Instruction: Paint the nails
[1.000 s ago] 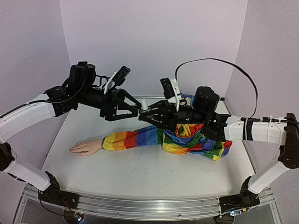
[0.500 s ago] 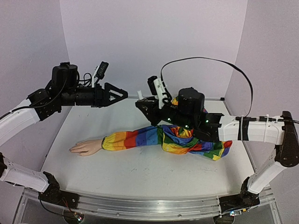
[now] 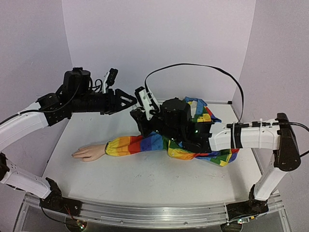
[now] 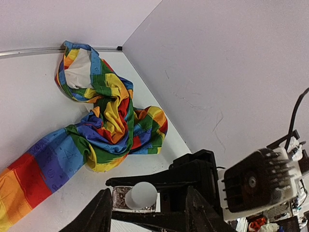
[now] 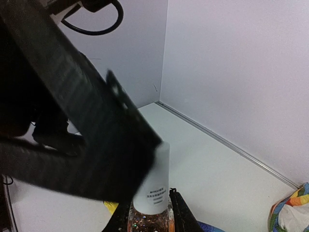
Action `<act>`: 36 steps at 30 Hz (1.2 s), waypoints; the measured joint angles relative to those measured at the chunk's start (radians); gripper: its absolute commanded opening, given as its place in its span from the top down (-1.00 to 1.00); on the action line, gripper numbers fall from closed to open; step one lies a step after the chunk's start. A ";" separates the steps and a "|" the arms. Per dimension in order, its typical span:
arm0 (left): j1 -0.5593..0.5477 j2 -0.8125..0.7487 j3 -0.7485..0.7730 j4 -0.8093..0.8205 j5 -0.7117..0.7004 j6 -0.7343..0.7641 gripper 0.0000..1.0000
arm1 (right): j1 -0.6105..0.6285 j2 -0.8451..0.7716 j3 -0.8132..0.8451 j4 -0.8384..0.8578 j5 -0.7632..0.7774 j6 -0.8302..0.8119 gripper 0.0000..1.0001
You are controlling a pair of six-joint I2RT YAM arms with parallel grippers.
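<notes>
The pale mannequin hand (image 3: 89,152) lies flat at the table's left, ending a rainbow-striped sleeve (image 3: 142,143). Its nails are too small to make out. My right gripper (image 3: 137,115) (image 5: 150,218) is shut on a small clear glass bottle (image 5: 149,221) of glitter polish with a white cap (image 5: 155,179), and holds it above the sleeve. My left gripper (image 3: 134,100) (image 4: 147,194) is open. Its fingers (image 4: 99,215) stand either side of the white cap (image 4: 142,195), apart from it. A left finger (image 5: 82,130) blocks much of the right wrist view.
The sleeve's loose rainbow cloth (image 3: 200,140) (image 4: 108,121) is bunched at the right back of the white table (image 3: 145,179). Lilac walls (image 3: 159,43) close in the back and both sides. The right arm's black cable (image 3: 193,66) arcs above it.
My right gripper has carried the bottle left and lower, over the sleeve. My left gripper has moved right, and its open fingers now flank the cap. The mannequin hand has not moved.
</notes>
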 measured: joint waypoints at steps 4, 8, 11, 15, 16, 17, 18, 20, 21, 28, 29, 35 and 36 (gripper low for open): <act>-0.016 0.026 0.000 0.000 -0.023 0.012 0.50 | 0.006 0.011 0.013 0.000 0.005 -0.008 1.00; -0.021 0.038 0.000 0.001 -0.043 0.016 0.67 | 0.007 0.016 0.020 -0.003 0.010 -0.014 1.00; -0.026 0.045 0.000 -0.001 -0.062 0.037 0.84 | 0.007 0.018 0.021 -0.016 0.018 -0.014 1.00; -0.031 0.063 0.000 0.000 -0.064 0.062 0.99 | 0.004 0.018 0.021 -0.039 0.022 -0.006 1.00; -0.031 0.066 0.002 0.000 -0.058 0.071 1.00 | 0.003 0.018 0.021 -0.043 0.021 -0.003 1.00; -0.031 0.072 0.006 -0.001 -0.048 0.093 1.00 | 0.001 0.018 0.021 -0.047 0.018 0.000 1.00; -0.030 0.077 0.009 -0.001 -0.036 0.122 1.00 | -0.003 0.018 0.021 -0.050 0.010 0.001 1.00; -0.024 0.085 0.013 0.000 0.004 0.184 1.00 | -0.013 0.006 0.016 -0.064 -0.025 0.005 1.00; -0.016 0.088 0.013 0.001 0.051 0.233 1.00 | -0.023 -0.008 0.006 -0.073 -0.073 0.009 1.00; -0.008 0.082 0.033 0.047 0.482 0.486 1.00 | -0.196 -0.140 -0.105 0.004 -0.950 0.158 1.00; -0.016 0.082 0.041 0.052 0.539 0.512 1.00 | -0.203 -0.146 -0.111 0.031 -1.046 0.196 1.00; -0.074 0.090 0.066 0.087 0.666 0.587 -0.04 | -0.190 -0.218 -0.193 0.142 -1.169 0.301 1.00; -0.079 0.090 0.066 0.084 0.678 0.588 -0.26 | -0.190 -0.229 -0.209 0.154 -1.167 0.288 1.00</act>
